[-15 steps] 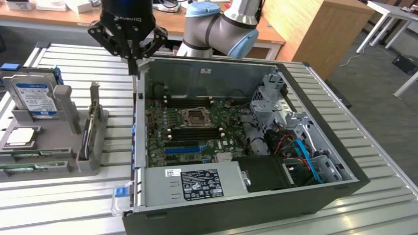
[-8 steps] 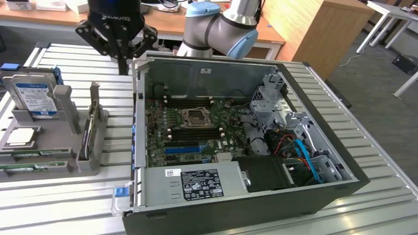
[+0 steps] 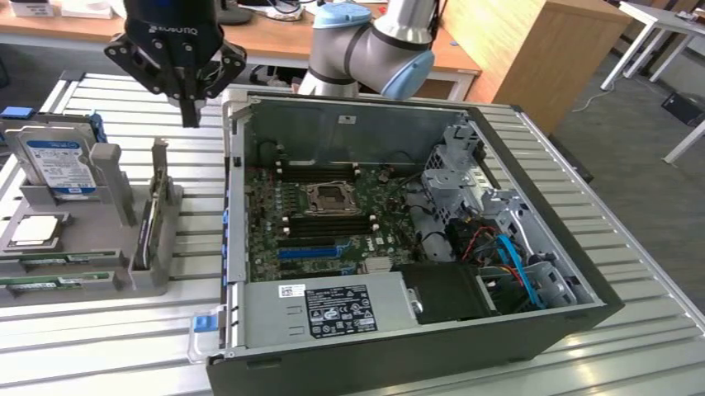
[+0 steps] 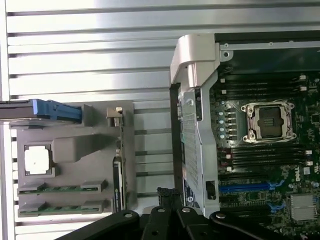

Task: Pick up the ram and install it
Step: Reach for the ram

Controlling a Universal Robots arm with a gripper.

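Item: my claw (image 3: 191, 118), clenched tight with the fingers pressed together and nothing between them, hanging from the Universal Robots arm (image 3: 380, 41) over the table, between the grey parts holder (image 3: 144, 285) and the back corner of the open computer case (image 3: 441, 359). Item: ram stick (image 3: 49, 261), green, standing on its long edge in a slot of the holder; second ram stick (image 3: 55, 281) standing parallel in the next slot, both well apart from my claw and untouched. Same holder: a hard drive (image 3: 55, 165) with a blue label standing on edge, a square processor (image 3: 33, 231) lying flat, and an expansion card (image 3: 147, 235) standing upright on the side nearest the case. Case contents: green motherboard (image 3: 276, 231), bare processor socket (image 3: 328, 198) with dark memory slots on either side of it, blue expansion slot (image 3: 309, 247), power supply (image 3: 330, 309) bearing a black label, and a drive cage (image 3: 457, 165) with orange and blue cables beside it. Surface: a slatted aluminium table (image 3: 111, 351) of long parallel rails, carrying holder and case side by side. Room: a wooden desk (image 3: 276, 41) behind the arm, a wooden cabinet (image 3: 529, 49) towards the exterior view's right, a white table (image 3: 661, 21) beyond it, grey floor (image 3: 633, 115).
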